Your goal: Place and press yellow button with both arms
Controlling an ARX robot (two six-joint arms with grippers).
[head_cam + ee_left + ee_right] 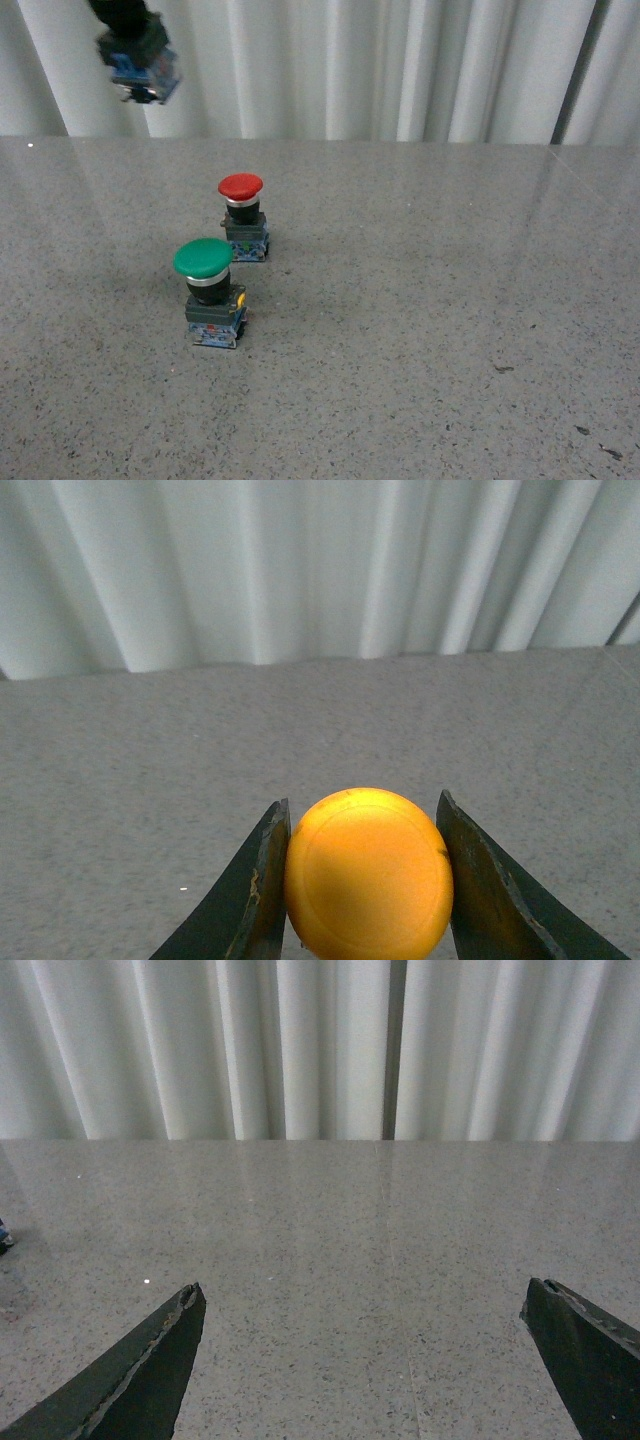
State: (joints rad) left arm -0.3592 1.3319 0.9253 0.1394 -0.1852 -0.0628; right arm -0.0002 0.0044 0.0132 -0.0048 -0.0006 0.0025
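Observation:
The yellow button (368,872) fills the lower middle of the left wrist view, its round yellow cap clamped between two black fingers (255,900). My left gripper (363,798) is shut on it. In the front view that arm hangs high at the far left, above the table's back edge, and only the button's blue-grey base (147,74) shows under the black gripper (135,45). My right gripper (365,1285) stands open over bare speckled tabletop with nothing between its fingers. The right arm is out of the front view.
A green-capped button (205,262) stands upright on the grey speckled table (450,300), left of centre. A red-capped button (241,188) stands just behind it. White pleated curtain (400,60) closes off the far edge.

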